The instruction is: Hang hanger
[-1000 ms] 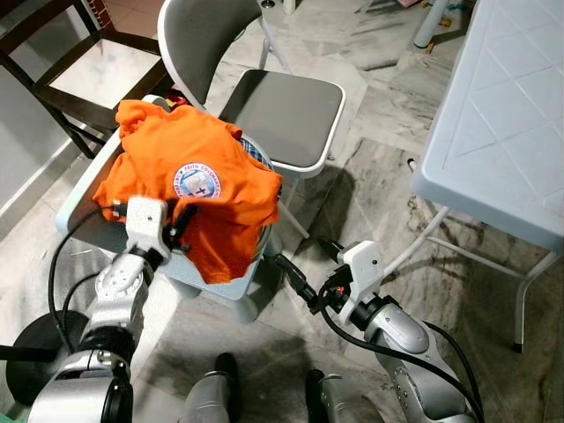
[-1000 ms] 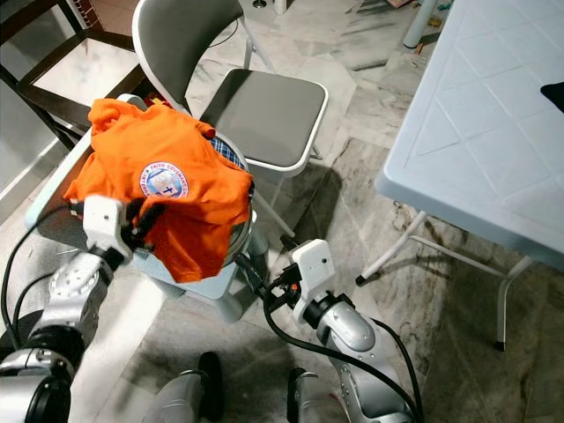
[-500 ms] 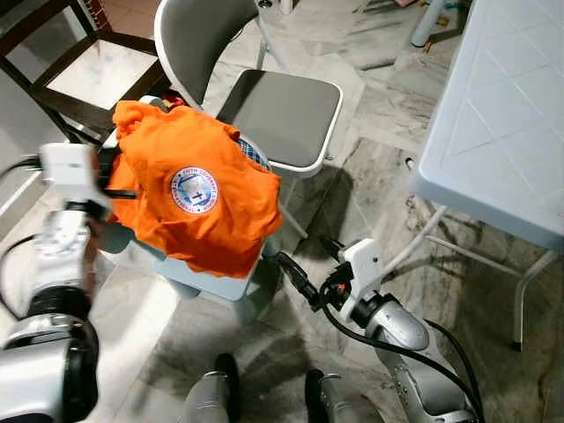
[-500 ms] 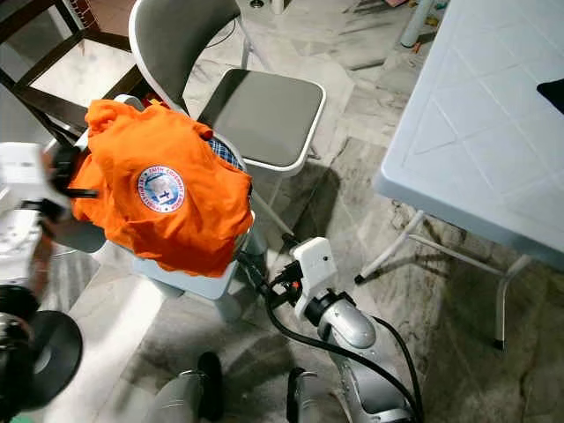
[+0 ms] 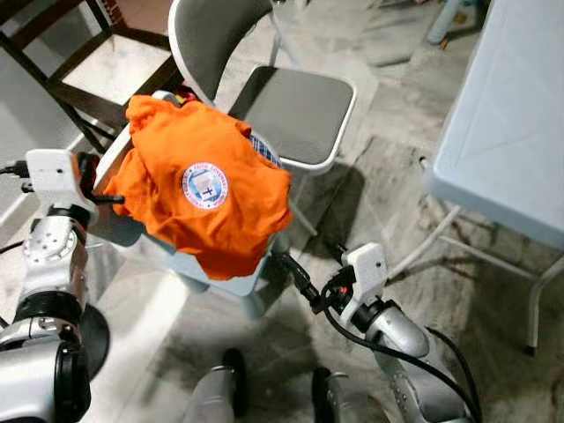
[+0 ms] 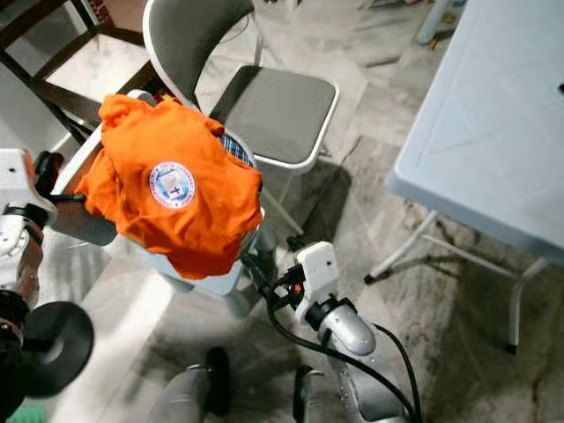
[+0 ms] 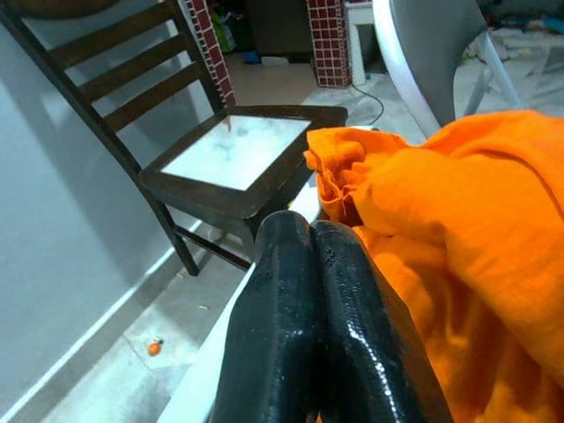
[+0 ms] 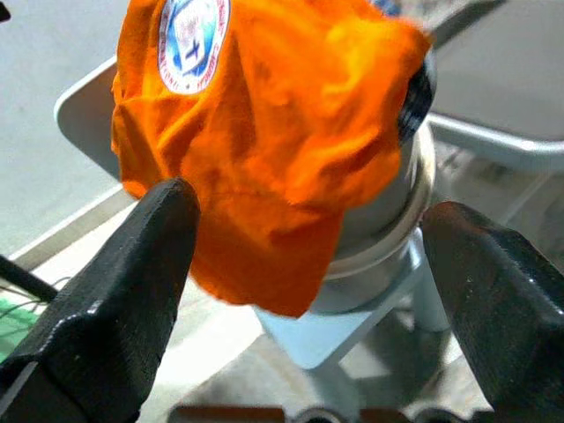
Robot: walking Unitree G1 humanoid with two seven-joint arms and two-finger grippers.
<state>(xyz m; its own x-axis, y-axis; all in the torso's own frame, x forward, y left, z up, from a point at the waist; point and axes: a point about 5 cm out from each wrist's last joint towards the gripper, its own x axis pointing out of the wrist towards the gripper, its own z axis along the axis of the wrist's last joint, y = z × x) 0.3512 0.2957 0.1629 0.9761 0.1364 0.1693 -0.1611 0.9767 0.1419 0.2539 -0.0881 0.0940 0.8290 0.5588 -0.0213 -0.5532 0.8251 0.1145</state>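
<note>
Marble floor; orange shirt (image 5: 204, 189) just beside left gripper (image 5: 99, 181).

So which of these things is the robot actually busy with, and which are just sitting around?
In the job:
- orange shirt with round blue badge
- left gripper, shut, beside the shirt
- right gripper, open, below the shirt

Just around:
- grey folding chair
- dark wooden chair
- pale blue plastic table

An orange shirt (image 5: 204, 189) with a round blue and white badge (image 5: 204, 185) lies crumpled over a pale stool (image 6: 189, 280). A bit of checked cloth (image 5: 264, 152) peeks out beside it.
</note>
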